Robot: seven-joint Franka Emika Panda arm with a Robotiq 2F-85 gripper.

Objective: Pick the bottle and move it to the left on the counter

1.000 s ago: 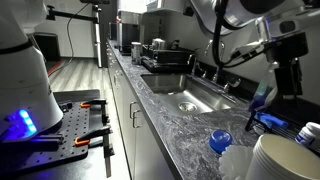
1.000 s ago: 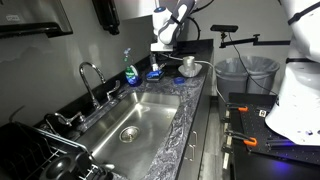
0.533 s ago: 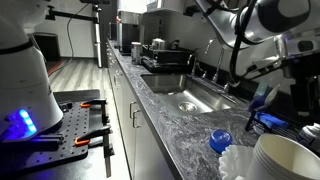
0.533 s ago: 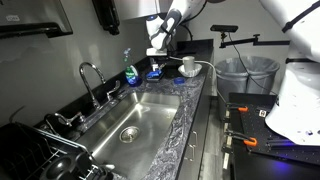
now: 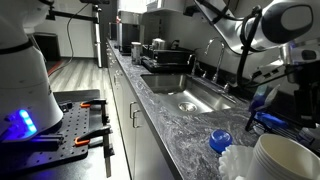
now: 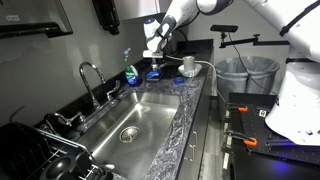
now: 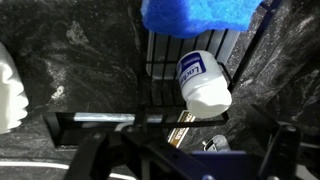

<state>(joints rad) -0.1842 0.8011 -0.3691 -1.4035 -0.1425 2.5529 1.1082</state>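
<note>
Bottle (image 7: 205, 85): white, blue label, lying on its side. It rests on a black slatted rack (image 7: 165, 60) at the far end of the counter (image 6: 186, 118), past the sink (image 6: 150, 105) and close to the back edge. Taken to be the task's bottle, since the arm is over it.

Long axis: slanted in the wrist view, running from upper left to lower right. The rounded end points lower right, toward the camera. Which end carries the cap cannot be told.

A blue sponge (image 7: 200, 14) sits just beyond the upper end of the bottle. It looks to lie just clear of that end.

Gripper (image 6: 153, 50): hangs directly above the rack, well clear of it, jaws spread and holding nothing. Only one arm, so no choice of hand.

Key relation: seen from the wrist, the bottle lies a little right of centre and ahead of the fingers, not squarely between them. The closing line of the jaws runs across the wrist view. The bottle's axis crosses that line at a slant, not square to it.

Judgement: the descent calls for a small sideways shift toward the bottle and a slight wrist turn, so that the fingers close across the body. The sponge crowds the upper end, so the lower half looks like the freer place to grip.

Nearby: an upright dish-soap bottle (image 6: 130, 72) at the back edge beside the sink, and a stack of paper cups (image 6: 188, 65) toward the front edge at the same far end. Both stand apart from the rack.
</note>
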